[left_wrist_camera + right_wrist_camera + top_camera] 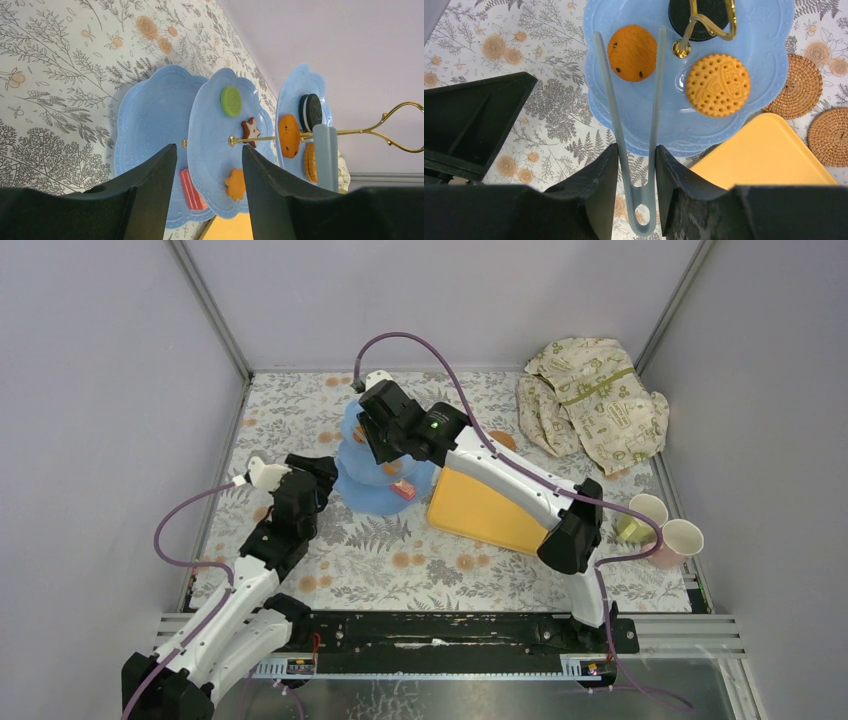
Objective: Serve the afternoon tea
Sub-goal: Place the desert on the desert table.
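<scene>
- Tea stand [362, 492]: blue, three tiers, upright on the table [400, 570], centre-back.
- Left pincer [209, 148]: just left of the stand and side-on to the tiers. Open, with nothing between the fingers.
- Bottom tier: one pink-red wafer [190, 189] near the rim.
- Middle tier: green round biscuit [231, 100], star biscuit [251, 131] and orange flower biscuit [235, 184].
- Top tier: chip cookie [632, 52], dotted tan biscuit [718, 85] and black sandwich cookie [311, 111], set around the gold handle [681, 48].
- Right pincer [636, 148]: above the stand, clamped on the hinge end of the tongs [609, 95].
- The tong tips are spread, one on either side of the chip cookie. Cannot tell whether they touch it.
- Yellow tray [485, 510]: just right of the stand, partly under the right arm.
- Two woven coasters [801, 85] [831, 135]: flat on the table, near each other, by the tray's far edge.
- Cream printed cloth [595, 405]: crumpled in the back-right corner.
- Two pale cups [650, 508] [684, 537]: side by side at the table's right edge, well apart from the stand.
</scene>
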You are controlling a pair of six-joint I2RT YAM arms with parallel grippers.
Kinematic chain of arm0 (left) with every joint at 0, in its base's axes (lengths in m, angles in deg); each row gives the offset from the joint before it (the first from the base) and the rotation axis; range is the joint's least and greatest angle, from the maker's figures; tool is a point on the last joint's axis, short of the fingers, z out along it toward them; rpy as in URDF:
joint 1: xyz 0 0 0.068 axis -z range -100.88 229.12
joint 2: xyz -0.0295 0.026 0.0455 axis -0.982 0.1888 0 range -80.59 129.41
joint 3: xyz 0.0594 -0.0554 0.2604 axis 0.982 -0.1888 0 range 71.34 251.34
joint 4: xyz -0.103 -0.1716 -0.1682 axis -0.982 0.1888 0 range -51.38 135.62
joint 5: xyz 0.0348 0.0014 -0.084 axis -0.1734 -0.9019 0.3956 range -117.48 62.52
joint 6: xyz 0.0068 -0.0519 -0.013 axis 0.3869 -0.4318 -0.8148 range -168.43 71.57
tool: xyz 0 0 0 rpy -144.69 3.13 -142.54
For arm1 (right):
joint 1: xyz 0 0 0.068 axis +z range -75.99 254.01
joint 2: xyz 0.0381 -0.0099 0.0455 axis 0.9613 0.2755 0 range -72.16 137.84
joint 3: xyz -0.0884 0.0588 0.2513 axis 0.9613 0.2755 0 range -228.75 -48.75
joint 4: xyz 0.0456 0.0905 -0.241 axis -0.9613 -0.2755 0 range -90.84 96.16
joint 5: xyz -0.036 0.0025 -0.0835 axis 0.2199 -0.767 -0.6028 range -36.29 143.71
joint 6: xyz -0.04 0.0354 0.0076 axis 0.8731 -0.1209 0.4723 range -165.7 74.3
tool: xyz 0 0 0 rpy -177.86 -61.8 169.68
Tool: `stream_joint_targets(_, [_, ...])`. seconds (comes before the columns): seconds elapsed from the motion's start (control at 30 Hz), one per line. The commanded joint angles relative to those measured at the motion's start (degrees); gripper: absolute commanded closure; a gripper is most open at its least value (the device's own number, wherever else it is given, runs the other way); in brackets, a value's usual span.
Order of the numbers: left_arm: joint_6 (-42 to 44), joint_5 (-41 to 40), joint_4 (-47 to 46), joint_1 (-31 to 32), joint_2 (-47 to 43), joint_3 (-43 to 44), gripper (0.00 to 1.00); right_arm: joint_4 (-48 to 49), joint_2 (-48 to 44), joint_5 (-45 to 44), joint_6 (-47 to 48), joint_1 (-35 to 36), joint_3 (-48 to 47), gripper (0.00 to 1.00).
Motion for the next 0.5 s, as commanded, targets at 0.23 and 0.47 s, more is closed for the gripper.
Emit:
stream_joint_targets(0.23, [1.7, -3.01, 0.29, 0.38, 0.8, 2.9, 0.42, 4.66, -6.26, 1.54, 1.11, -0.37, 4.05, 0.62])
stream_joint_targets(0.47, [2.56, -4.01, 0.32, 0.38, 1.25, 3.65, 0.42, 7.5, -11.16, 2.28, 1.0, -0.27, 10.35, 0.65])
